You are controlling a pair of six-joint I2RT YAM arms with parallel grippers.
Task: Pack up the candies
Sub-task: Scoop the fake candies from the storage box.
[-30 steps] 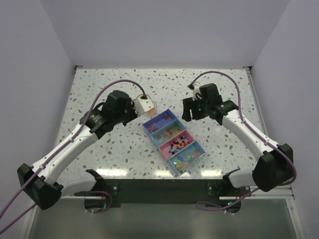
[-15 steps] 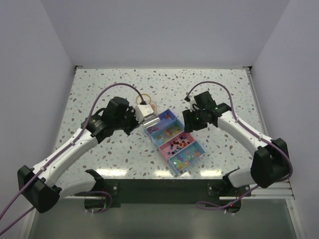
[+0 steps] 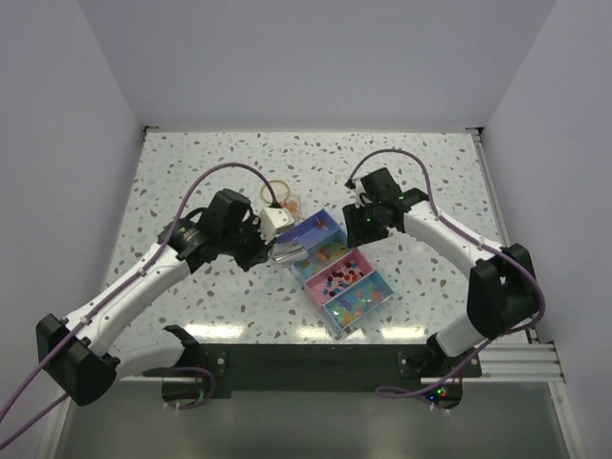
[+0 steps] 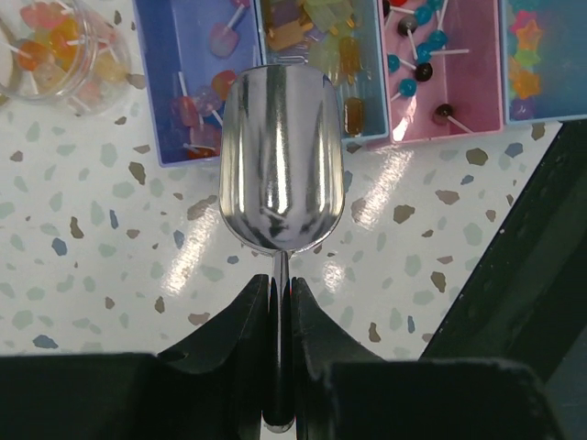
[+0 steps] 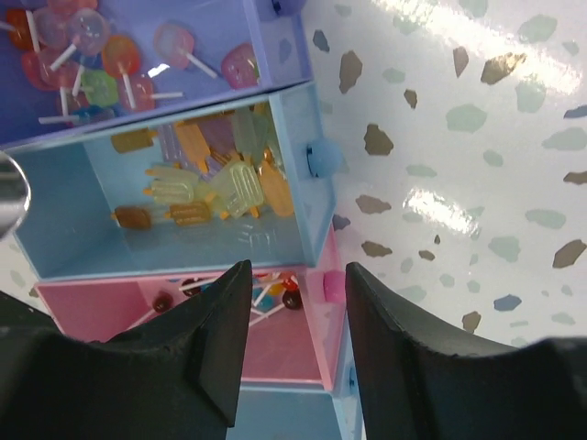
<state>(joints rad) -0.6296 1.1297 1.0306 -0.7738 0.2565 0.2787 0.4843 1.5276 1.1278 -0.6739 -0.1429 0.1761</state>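
A speckled terrazzo bench carries a four-compartment box of thin, smooth plastic, its cells purple-blue, light blue, pink and blue. The candies lie inside these cells: flat round lollipops on white sticks, translucent ice-lolly shapes in amber and pale green, small ball lollipops, and star-shaped pieces in the end cell. More orange sweets sit in a clear round jar just beyond the box's purple-blue end.

The left claw is pinched tight on the thin handle of a polished metal scoop. The scoop's rounded, mirror-bright bowl hangs over the box's near wall and hides the seam between the first two cells. The right claw hovers over the opposite long wall with its matte black fingers moderately apart and nothing between them. Small round knobs on that wall sit just under the gap.

A second ago the scoop was up at the jar, and the right claw hung off to the box's right side, clear of it. Both have since closed in on the box.
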